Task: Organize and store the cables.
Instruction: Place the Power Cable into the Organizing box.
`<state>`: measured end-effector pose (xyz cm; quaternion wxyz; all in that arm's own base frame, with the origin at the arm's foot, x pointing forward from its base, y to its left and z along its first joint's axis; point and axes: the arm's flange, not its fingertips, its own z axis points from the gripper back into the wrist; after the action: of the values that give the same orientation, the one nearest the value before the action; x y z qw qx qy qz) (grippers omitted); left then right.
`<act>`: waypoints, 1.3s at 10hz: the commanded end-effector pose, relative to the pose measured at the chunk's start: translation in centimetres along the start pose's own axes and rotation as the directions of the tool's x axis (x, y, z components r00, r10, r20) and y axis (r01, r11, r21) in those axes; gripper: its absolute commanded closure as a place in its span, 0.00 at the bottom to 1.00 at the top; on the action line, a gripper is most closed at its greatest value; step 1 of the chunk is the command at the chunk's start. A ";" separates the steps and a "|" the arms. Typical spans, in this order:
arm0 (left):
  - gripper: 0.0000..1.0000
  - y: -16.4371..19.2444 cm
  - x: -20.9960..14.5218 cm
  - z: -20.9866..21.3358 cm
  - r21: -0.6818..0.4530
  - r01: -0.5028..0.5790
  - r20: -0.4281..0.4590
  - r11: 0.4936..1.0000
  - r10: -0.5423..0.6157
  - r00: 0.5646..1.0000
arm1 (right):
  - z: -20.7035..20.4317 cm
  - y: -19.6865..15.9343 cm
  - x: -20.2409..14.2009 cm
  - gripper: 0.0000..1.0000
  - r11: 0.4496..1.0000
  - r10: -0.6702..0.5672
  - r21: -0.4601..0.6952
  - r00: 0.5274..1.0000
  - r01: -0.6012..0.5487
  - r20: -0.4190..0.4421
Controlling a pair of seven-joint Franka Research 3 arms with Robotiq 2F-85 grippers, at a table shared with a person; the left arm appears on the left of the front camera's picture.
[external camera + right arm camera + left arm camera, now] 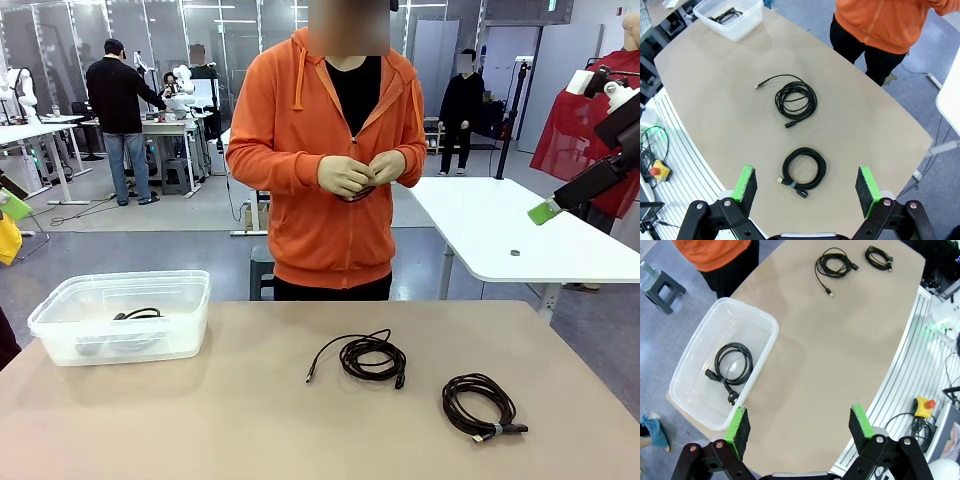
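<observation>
Two coiled black cables lie on the tan table (250, 400): one with a loose trailing end (370, 357) (794, 99) (834, 265) near the middle, and a tighter coil (481, 405) (804, 171) (878, 257) to its right. A third coiled cable with a round plug (732, 366) (138, 314) rests inside the clear plastic bin (60, 325) (760, 322) at the table's left. My left gripper (799, 425) hangs open high above the table beside the bin. High over the tighter coil, my right gripper (806, 184) is open too; its green-padded finger (545, 211) shows at the right edge.
A person in an orange hoodie (335, 190) stands at the far edge, hands together at the chest. A white table (500, 230) stands behind at right. Beyond the table's robot side are ribbed panels and a red stop button (923, 405) (659, 170).
</observation>
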<state>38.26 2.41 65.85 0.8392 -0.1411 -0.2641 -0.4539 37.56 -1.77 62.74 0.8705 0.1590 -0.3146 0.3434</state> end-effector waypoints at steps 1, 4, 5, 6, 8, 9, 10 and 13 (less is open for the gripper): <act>0.00 0.0 0.0 0.0 0.003 0.007 0.001 1.000 -0.007 1.000 | 0.0 0.0 0.0 0.00 1.000 0.000 -0.003 1.000 0.000 -0.005; 0.00 0.0 0.0 0.0 0.003 0.007 0.001 1.000 -0.007 1.000 | 0.0 0.0 0.0 0.00 1.000 0.000 -0.003 1.000 0.000 -0.005; 0.00 0.0 0.0 0.0 0.003 0.007 0.001 1.000 -0.007 1.000 | 0.0 0.0 0.0 0.00 1.000 0.000 -0.003 1.000 0.000 -0.005; 0.00 0.0 0.0 0.0 0.003 0.007 0.001 1.000 -0.007 1.000 | 0.0 0.0 0.0 0.00 1.000 0.000 -0.003 1.000 0.000 -0.005; 0.00 0.0 0.0 0.0 0.003 0.007 0.001 1.000 -0.007 1.000 | 0.0 0.0 0.0 0.00 1.000 0.000 -0.003 1.000 0.000 -0.005; 0.00 0.0 0.0 0.0 0.003 0.007 0.001 1.000 -0.007 1.000 | 0.0 0.0 0.0 0.00 1.000 0.000 -0.003 1.000 0.000 -0.005; 0.00 0.0 0.0 0.0 0.003 0.007 0.001 1.000 -0.007 1.000 | 0.0 0.0 0.0 0.00 1.000 0.000 -0.003 1.000 0.000 -0.005; 0.00 0.0 0.0 0.0 0.003 0.007 0.001 1.000 -0.007 1.000 | 0.0 0.0 0.0 0.00 1.000 0.000 -0.003 1.000 0.000 -0.005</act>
<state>38.26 2.41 65.85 0.8392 -0.1411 -0.2641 -0.4539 37.56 -1.75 62.74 0.8704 0.1591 -0.3146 0.3437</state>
